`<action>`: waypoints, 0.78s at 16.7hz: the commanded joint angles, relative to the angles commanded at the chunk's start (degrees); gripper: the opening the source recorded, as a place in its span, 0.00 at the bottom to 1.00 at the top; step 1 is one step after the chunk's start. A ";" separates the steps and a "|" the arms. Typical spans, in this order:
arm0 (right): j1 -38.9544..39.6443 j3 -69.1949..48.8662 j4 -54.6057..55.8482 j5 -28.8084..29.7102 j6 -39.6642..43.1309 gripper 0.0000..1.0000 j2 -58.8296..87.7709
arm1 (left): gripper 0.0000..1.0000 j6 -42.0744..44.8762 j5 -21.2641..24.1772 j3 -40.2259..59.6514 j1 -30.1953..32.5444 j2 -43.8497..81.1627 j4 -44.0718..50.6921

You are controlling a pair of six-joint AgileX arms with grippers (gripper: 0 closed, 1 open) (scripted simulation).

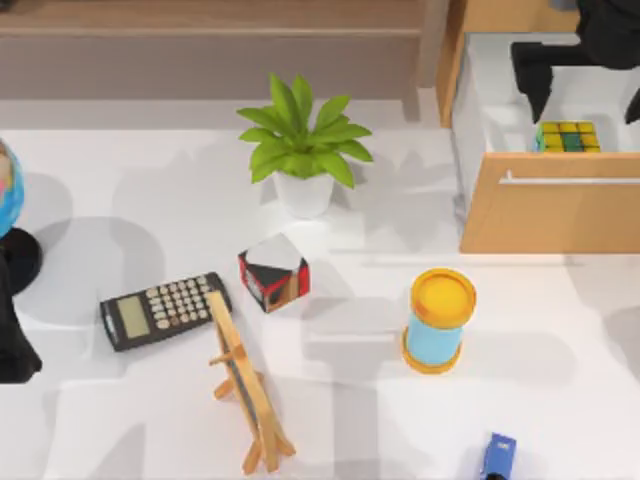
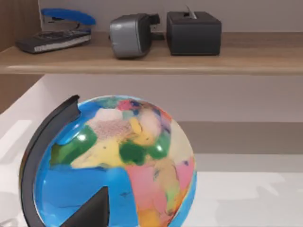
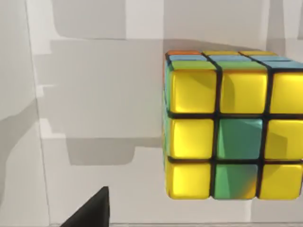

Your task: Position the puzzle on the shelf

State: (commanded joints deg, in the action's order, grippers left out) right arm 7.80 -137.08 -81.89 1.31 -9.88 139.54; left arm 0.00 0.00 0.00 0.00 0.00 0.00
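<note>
The long light brown wooden shelf (image 1: 210,30) is running along the table's far edge. The tan drawer cabinet (image 1: 550,210) is standing open at right, holding the small yellow-and-green puzzle cube (image 1: 568,136). The right gripper (image 1: 585,95) is hovering just above it; whether its jaws are open, I cannot tell.

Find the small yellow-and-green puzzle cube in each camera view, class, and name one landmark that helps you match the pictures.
Top view: the puzzle sits at far right, inside the open drawer of the tan cabinet, below the right gripper.
Left wrist view: here are a globe and the shelf.
Right wrist view: the puzzle is close up, on the white floor.
Shared landmark: the drawer's white floor.
</note>
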 joint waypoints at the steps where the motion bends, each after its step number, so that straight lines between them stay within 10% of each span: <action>1: 0.00 0.00 0.00 0.00 0.00 1.00 0.00 | 1.00 0.00 0.00 0.00 0.00 0.00 0.00; 13: 0.04 11.81 10.48 0.05 0.09 1.00 -0.65 | 1.00 0.00 0.00 0.00 0.00 0.00 0.00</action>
State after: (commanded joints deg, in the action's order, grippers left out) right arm 7.84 -125.27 -71.40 1.36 -9.79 138.89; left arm 0.00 0.00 0.00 0.00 0.00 0.00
